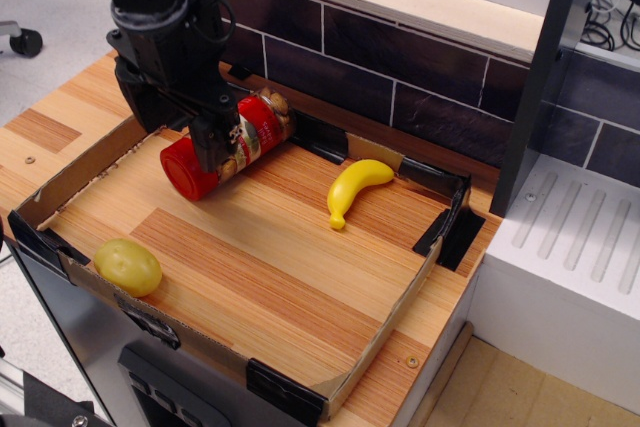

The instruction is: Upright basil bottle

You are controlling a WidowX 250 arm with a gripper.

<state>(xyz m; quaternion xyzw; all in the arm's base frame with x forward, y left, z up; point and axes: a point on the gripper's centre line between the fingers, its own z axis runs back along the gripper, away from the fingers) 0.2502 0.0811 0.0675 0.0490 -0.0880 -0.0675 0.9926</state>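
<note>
a: where's your claw (185, 137) right now?

b: you've got it low at about ten o'clock in the tray (385, 322), black arm coming in from the top-left corner. one dark finger (210, 145) hangs across the front of the bottle (232, 147), just behind the red cap. the other finger sits off toward the back-left wall.

a: so are you gripping it?

b: no. the fingers are spread wide open over the cap end, not grasping the bottle.

a: and the bottle itself?

b: lying on its side on the tray floor. cap points toward eight o'clock, base toward two o'clock, close to the back wall. red-white label faces up, brownish contents show at the base end.

a: what else is around you?

b: a banana (353, 189) at roughly three o'clock from the bottle, well apart, near the back wall. a yellow-green lump (128, 266) sits in the tray corner at seven o'clock, touching the front cardboard edge. dark tiles (420, 57) run behind the tray.
</note>
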